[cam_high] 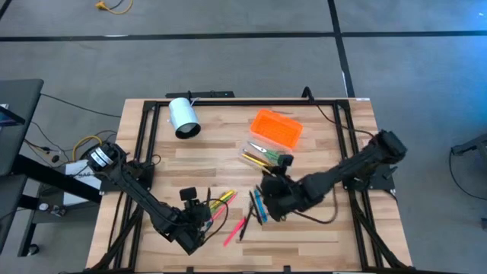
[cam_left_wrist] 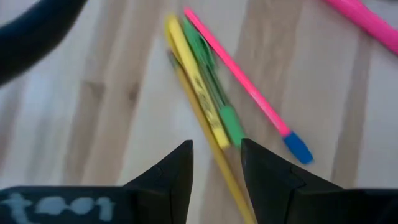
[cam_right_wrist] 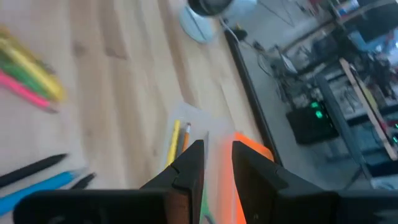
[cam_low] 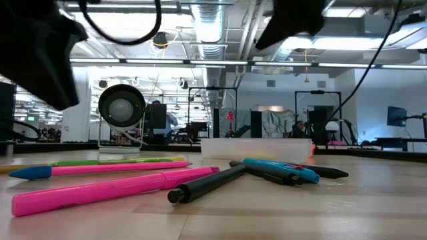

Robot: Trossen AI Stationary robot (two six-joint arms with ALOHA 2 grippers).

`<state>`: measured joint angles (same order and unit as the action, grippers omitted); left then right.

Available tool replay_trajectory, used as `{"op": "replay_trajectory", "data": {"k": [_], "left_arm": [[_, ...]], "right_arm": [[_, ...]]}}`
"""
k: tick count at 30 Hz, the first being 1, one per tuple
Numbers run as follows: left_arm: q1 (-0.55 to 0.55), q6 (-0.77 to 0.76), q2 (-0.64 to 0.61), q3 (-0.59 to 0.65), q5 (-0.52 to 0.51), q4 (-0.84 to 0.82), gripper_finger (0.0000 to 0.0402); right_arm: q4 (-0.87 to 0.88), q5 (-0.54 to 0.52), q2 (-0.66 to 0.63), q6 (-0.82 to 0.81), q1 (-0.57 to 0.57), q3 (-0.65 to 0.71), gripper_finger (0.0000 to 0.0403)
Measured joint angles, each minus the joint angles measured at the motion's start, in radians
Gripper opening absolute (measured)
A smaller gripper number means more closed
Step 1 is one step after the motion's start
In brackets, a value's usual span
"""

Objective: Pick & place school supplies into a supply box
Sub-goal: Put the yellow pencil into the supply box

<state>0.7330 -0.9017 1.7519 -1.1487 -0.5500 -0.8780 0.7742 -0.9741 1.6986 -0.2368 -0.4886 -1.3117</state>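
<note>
Pens and pencils lie scattered across the near half of the wooden table (cam_high: 319,228), well apart from the white cylinder (cam_high: 183,118) at the table's 11 o'clock. One cluster sits left of centre: a yellow pencil (cam_left_wrist: 205,134), a yellow highlighter (cam_left_wrist: 196,93), a green pen (cam_left_wrist: 214,87) and a pink pen with a blue cap (cam_left_wrist: 249,87), lying nearly parallel and touching. A second cluster of blue and black pens (cam_high: 257,205) lies just right of centre. One loose pink pen lies toward 6 o'clock.

Supply box (cam_high: 276,129), orange lid raised, stands at about 1 o'clock of table centre. It already holds a few pencils and green-handled scissors (cam_high: 280,159).

Left gripper (cam_left_wrist: 216,163) hangs over the left cluster, fingers spread a little, the yellow pencil running between them. Right gripper (cam_right_wrist: 217,163) is above the table between the blue pens and the box, fingers slightly parted with nothing seen between them.

Handling assessment: these items appear light, rigid and smooth-barrelled, so liable to roll or pivot. Grasp is best taken at mid-barrel, across the long axis. Neighbours touching the target may be dragged along. Risk of breakage is judged low.
</note>
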Motion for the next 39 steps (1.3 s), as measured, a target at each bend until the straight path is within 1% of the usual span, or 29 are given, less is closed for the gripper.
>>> {"op": "replay_trajectory", "data": {"k": [7,9,13,17,20,23,26,30,33,35,39], "left_arm": [[0.000,-0.089,0.000,0.106,0.131,0.026,0.0127],[0.000,-0.103,0.000,0.134,0.142,0.043,0.0127],[-0.001,-0.095,0.001,0.171,0.145,0.103,0.0127],[-0.009,-0.050,0.000,0.173,0.145,0.142,0.0127],[-0.013,-0.034,0.001,0.166,0.146,0.144,0.0127],[-0.024,-0.020,0.000,0.165,0.170,0.152,0.0127],[-0.038,-0.012,0.000,0.164,0.188,0.155,0.0127],[-0.056,0.005,0.000,0.164,0.201,0.172,0.0127],[-0.072,0.033,0.000,0.168,0.207,0.226,0.0127],[-0.087,0.050,0.000,0.176,0.230,0.251,0.0127],[-0.123,0.044,-0.002,0.196,0.263,0.249,0.0127]], "right_arm": [[0.026,-0.018,-0.103,-0.036,-0.164,0.037,0.0077],[0.025,-0.032,-0.128,-0.053,-0.215,0.046,0.0077],[0.022,-0.111,-0.173,-0.086,-0.332,0.073,0.0077],[0.029,-0.203,-0.202,-0.145,-0.432,0.101,0.0077],[0.044,-0.249,-0.207,-0.192,-0.491,0.108,0.0077],[0.066,-0.280,-0.207,-0.238,-0.533,0.108,0.0077],[0.088,-0.282,-0.206,-0.285,-0.558,0.108,0.0077],[0.114,-0.282,-0.206,-0.334,-0.578,0.108,0.0077],[0.131,-0.281,-0.206,-0.373,-0.588,0.108,0.0077],[0.135,-0.280,-0.205,-0.391,-0.592,0.108,0.0077],[0.126,-0.279,-0.187,-0.398,-0.598,0.137,0.0077]]}}
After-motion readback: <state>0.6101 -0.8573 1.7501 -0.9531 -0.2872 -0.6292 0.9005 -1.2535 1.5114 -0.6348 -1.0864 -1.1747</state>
